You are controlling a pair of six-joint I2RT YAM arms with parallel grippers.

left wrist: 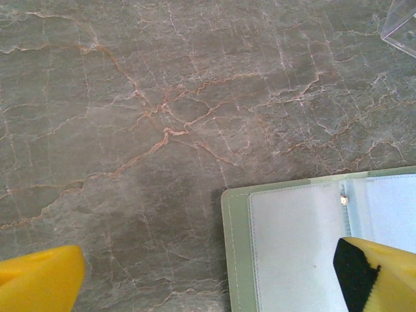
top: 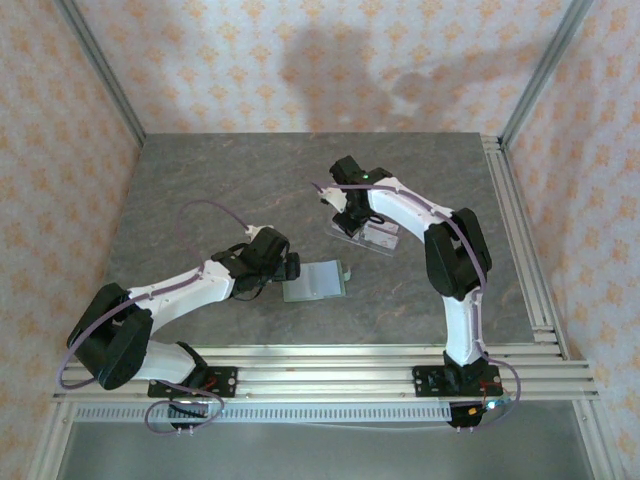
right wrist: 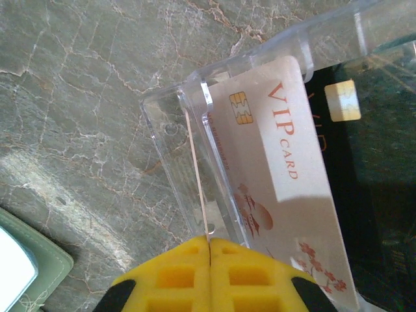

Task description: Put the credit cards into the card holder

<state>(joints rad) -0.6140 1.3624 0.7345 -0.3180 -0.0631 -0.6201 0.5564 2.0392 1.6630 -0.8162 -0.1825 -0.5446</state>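
Your left gripper (left wrist: 208, 279) hovers wide apart at the open green wallet (left wrist: 292, 247) lying flat on the table (left wrist: 130, 130). Further right, your right gripper (right wrist: 209, 244) is pinched on what looks like a card (right wrist: 197, 175), edge-on, in the clear stand (right wrist: 168, 130) beside a VIP card (right wrist: 279, 175).

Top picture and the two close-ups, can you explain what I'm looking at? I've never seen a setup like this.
The top picture looks down on a left arm and a right arm, both robot arms bolted to a metal rail along the edge of a stone-patterned table. The close-ups come from cameras on their wrists. The yellow parts are each claw's fingers. The left claw is open over the edge of an opened green card holder. The right claw is shut on a thin card seen edge-on, standing in a clear plastic stand beside a pale VIP card.
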